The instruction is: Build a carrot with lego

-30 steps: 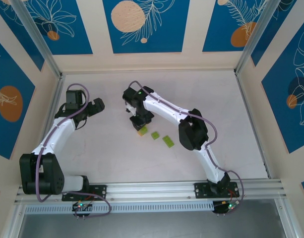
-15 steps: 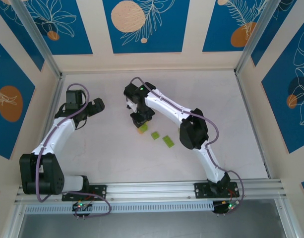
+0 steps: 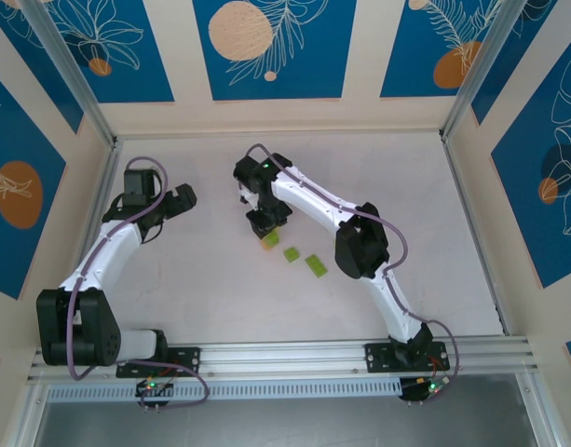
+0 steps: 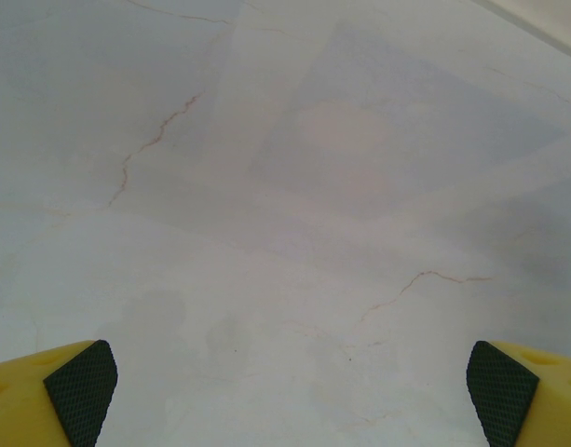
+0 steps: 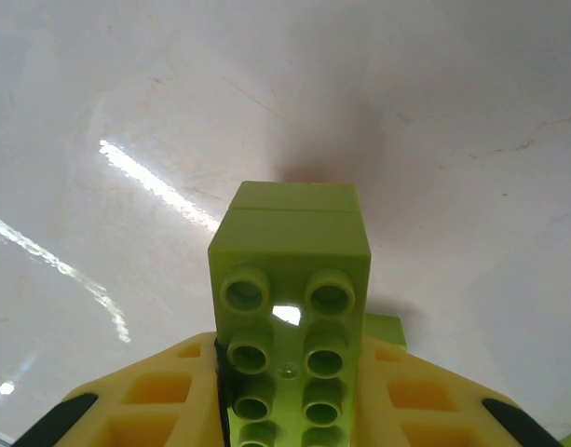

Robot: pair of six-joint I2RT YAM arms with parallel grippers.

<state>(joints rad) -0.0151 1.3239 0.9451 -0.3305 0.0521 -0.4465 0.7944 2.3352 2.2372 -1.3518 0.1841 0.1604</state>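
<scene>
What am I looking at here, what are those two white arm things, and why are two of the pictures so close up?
These are two robot arms, the left arm and the right arm, bolted at the near edge of a table. The wide picture comes from a fixed camera above and behind them. The two close-ups come from a small camera on each wrist, looking along that arm's own fingers.

The left gripper is open over bare tabletop. Its yellow fingers with black pads sit in the bottom corners of its picture.

The right gripper is shut on a stack of lime-green toy bricks, studs facing its camera.

On the table just beside it lie a small square green brick and a longer green brick.
</scene>
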